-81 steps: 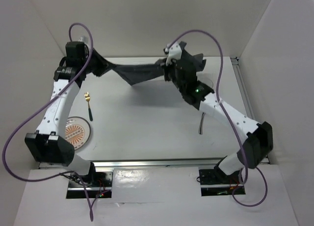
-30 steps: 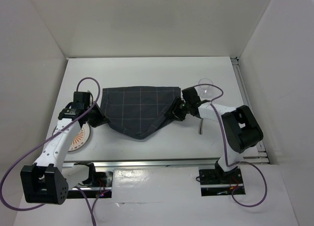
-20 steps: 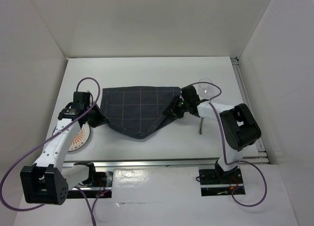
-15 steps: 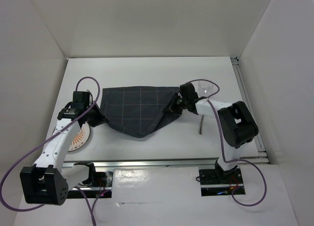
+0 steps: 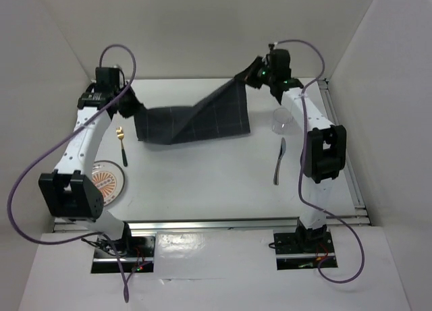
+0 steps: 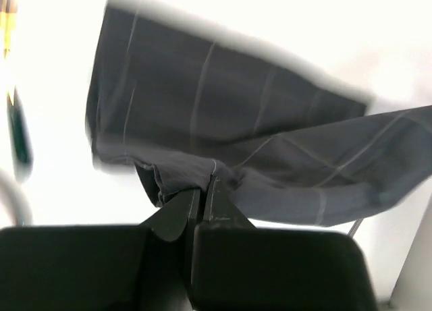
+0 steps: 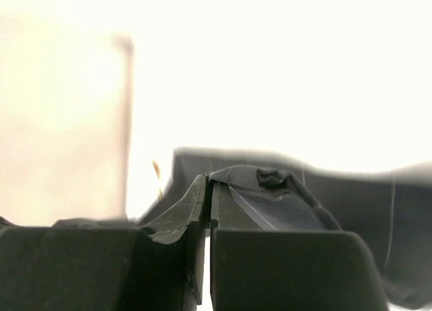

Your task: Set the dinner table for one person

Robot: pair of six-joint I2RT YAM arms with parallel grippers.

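Observation:
The dark grid-lined cloth mat (image 5: 196, 119) hangs stretched between my two grippers above the far part of the white dinner table (image 5: 202, 176). My left gripper (image 5: 129, 103) is shut on the mat's left corner; its wrist view shows the cloth (image 6: 223, 122) pinched between the closed jaws (image 6: 202, 184). My right gripper (image 5: 251, 76) is shut on the mat's right corner, raised equally high; the cloth (image 7: 283, 203) bunches at its closed jaws (image 7: 208, 183). The mat sags in the middle and its lower edge reaches the table.
A gold fork with a dark handle (image 5: 122, 144) lies at the left. An orange-patterned plate (image 5: 106, 181) sits at the near left. A clear glass (image 5: 281, 120) stands at the right, a knife (image 5: 279, 159) in front of it. Metal rails (image 5: 223, 223) edge the table.
Both grippers have lifted the mat off the table and carried it toward the far side. The right gripper is as high as the left. The fork and glass, covered or crowded before, now show.

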